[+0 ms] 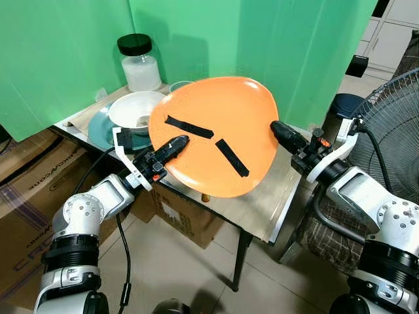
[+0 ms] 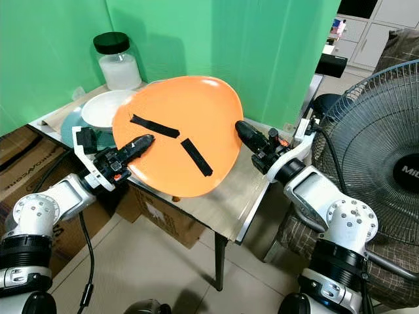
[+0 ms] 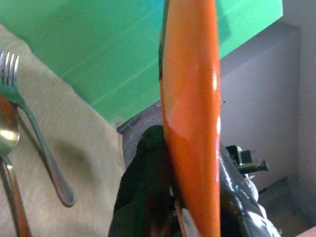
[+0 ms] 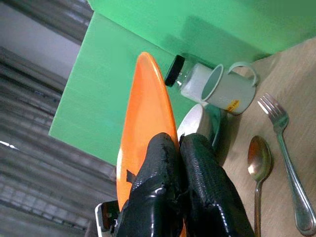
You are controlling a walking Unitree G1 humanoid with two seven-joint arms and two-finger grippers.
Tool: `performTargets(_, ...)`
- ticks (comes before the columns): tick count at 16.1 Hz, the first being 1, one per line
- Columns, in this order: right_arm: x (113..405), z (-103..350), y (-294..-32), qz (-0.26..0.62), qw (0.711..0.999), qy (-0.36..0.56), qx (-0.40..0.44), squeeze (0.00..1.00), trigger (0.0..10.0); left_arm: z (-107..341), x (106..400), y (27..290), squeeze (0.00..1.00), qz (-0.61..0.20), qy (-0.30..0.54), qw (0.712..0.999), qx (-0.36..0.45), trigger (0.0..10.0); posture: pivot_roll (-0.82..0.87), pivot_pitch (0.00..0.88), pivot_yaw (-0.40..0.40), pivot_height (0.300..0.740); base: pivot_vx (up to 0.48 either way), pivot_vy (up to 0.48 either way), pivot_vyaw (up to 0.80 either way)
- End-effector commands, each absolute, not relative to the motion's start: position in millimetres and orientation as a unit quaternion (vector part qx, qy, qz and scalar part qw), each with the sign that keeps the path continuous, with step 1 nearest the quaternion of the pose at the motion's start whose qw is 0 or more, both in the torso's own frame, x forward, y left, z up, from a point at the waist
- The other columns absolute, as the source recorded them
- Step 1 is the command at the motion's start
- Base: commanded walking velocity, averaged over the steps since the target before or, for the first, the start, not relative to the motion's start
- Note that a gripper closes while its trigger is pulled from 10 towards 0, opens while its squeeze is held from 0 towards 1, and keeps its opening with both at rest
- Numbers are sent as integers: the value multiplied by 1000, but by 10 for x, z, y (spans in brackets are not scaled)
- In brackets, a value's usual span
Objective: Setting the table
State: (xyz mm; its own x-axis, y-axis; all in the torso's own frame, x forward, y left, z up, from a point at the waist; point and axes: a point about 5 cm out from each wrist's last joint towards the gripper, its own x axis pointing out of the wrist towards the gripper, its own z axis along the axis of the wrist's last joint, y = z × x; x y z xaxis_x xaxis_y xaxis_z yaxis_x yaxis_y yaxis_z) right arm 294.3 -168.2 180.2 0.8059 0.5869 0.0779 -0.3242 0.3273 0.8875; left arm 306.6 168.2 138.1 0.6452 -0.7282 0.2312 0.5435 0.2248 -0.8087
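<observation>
A large orange plate (image 1: 216, 134) with two black tape strips on it is held tilted on edge above the wooden table (image 1: 275, 203). My left gripper (image 1: 175, 145) is shut on the plate's left rim, and my right gripper (image 1: 280, 131) is shut on its right rim. The left wrist view has the plate (image 3: 190, 98) edge-on between the black fingers (image 3: 143, 192). Below the plate a fork (image 4: 286, 148) and a spoon (image 4: 257, 168) lie side by side on the tabletop.
At the table's far left a white bowl (image 1: 136, 110) sits on a teal plate (image 1: 98, 127), with a black-lidded jar (image 1: 139, 62) and a mug (image 4: 222, 89) behind. A green screen backs the table. A fan (image 1: 393, 111) stands to the right; cardboard boxes (image 1: 33, 176) lie to the left.
</observation>
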Motion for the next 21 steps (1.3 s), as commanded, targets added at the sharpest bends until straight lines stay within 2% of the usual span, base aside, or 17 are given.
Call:
performTargets(1, 2923, 1891, -1642, 304, 798, 112, 508, 0, 784, 1439, 3051, 1699, 0, -413, 88, 778, -465, 0, 49, 0, 57, 740, 0, 0, 0)
performTargets(2, 2916, 1890, -1641, 301, 802, 111, 504, 0, 5765, 1455, 3036, 1699, 0, -415, 85, 777, -465, 0, 46, 0, 59, 740, 0, 0, 0)
performTargets(3, 2918, 1887, -1653, 291, 816, 108, 488, 0, 10000, 1489, 3026, 1695, 0, -416, 76, 776, -468, 0, 42, 0, 62, 740, 0, 0, 0)
performTargets(5, 2915, 1856, -1665, 280, 828, 112, 473, 0, 10000, 1545, 3003, 1670, 0, -423, 62, 772, -471, 0, 41, 0, 60, 740, 0, 0, 0)
performTargets(6, 2909, 1853, -1665, 280, 825, 110, 478, 1000, 10000, 1564, 2999, 1658, 0, -421, 54, 775, -468, 0, 39, 0, 60, 740, 0, 0, 0)
performTargets(9, 2926, 1879, -1731, 265, 833, 95, 477, 1000, 10000, 1600, 3019, 1694, 0, -404, 29, 791, -459, 0, 37, 0, 59, 740, 0, 0, 0)
performTargets(14, 2886, 1953, -1996, 240, 856, 56, 455, 1000, 10000, 1710, 3067, 1832, 0, -373, -16, 812, -448, 0, 35, 0, 58, 740, 0, 0, 0)
performTargets(15, 2875, 1923, -2138, 191, 897, 56, 396, 1000, 10000, 1775, 3063, 1840, 0, -369, -30, 823, -431, 0, 30, 0, 63, 740, 0, 0, 0)
performTargets(16, 2836, 1851, -2134, 169, 947, 88, 259, 1000, 10000, 1823, 3051, 1825, 0, -365, -37, 838, -405, 0, 22, 0, 68, 740, 0, 0, 0)
performTargets(17, 2793, 1787, -2060, 169, 965, 99, 174, 1000, 10000, 1860, 3035, 1798, 0, -359, -42, 855, -371, 0, 19, 0, 70, 740, 0, 0, 0)
performTargets(19, 2739, 1720, -1964, 166, 968, 103, 159, 1000, 10000, 1960, 2997, 1730, 0, -350, -63, 879, -319, 0, 24, 0, 66, 740, 0, 0, 0)
performTargets(20, 2724, 1703, -1944, 164, 968, 106, 158, 847, 10000, 1994, 2990, 1712, 0, -345, -69, 882, -312, 0, 26, 0, 66, 740, 0, 0, 0)
performTargets(21, 2681, 1657, -1899, 137, 978, 101, 118, 0, 10000, 2107, 2949, 1608, 0, -328, -93, 910, -237, 7137, 25, 0, 69, 740, 0, 0, 0)
